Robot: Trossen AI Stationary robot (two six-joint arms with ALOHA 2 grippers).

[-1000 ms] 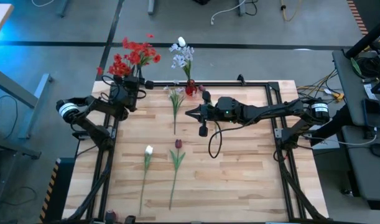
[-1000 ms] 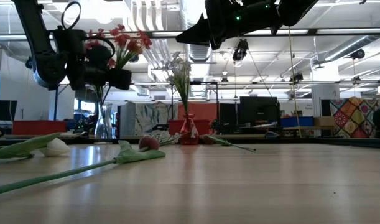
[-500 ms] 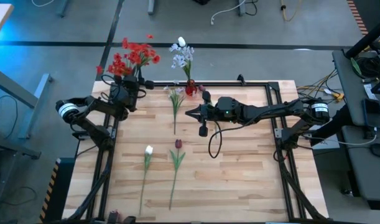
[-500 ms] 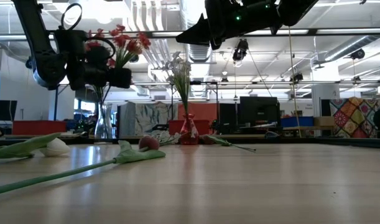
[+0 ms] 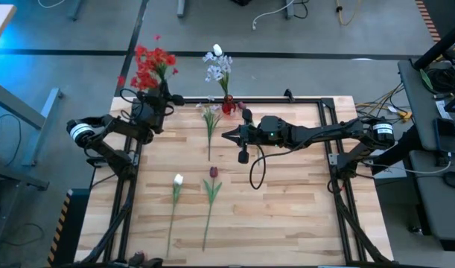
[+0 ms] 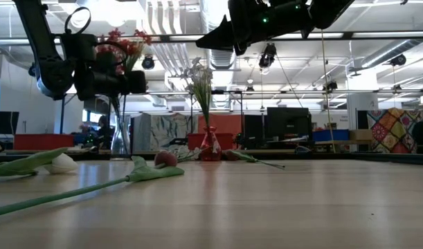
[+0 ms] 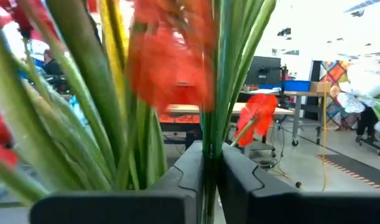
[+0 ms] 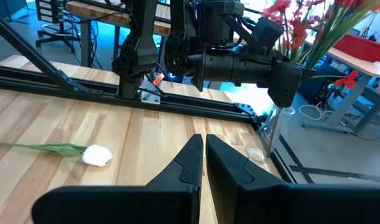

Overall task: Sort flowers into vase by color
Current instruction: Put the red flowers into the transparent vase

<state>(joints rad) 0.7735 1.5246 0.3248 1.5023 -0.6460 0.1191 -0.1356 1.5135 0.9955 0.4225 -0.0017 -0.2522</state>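
Red flowers [image 5: 149, 65] swung upright since earlier, my left gripper [image 5: 161, 99] clamped on their stems over the clear vase [image 6: 118, 138]; lower straight, right gripper [image 5: 228, 136] closed, idle mid-table.

Bright overhead light; left wrist view blurred close-up.

I count four loose flowers lying on the table [image 5: 287, 193]: one white bud [image 5: 178, 180], two dark red tulips [image 5: 213, 173], one pale spray [image 5: 209, 112]. Two vases stand at the far edge: a clear vase [image 6: 118, 138] of red flowers [image 5: 149, 65], a red vase [image 6: 210, 147] of white-blue sprays [image 5: 218, 67]. Two arms.
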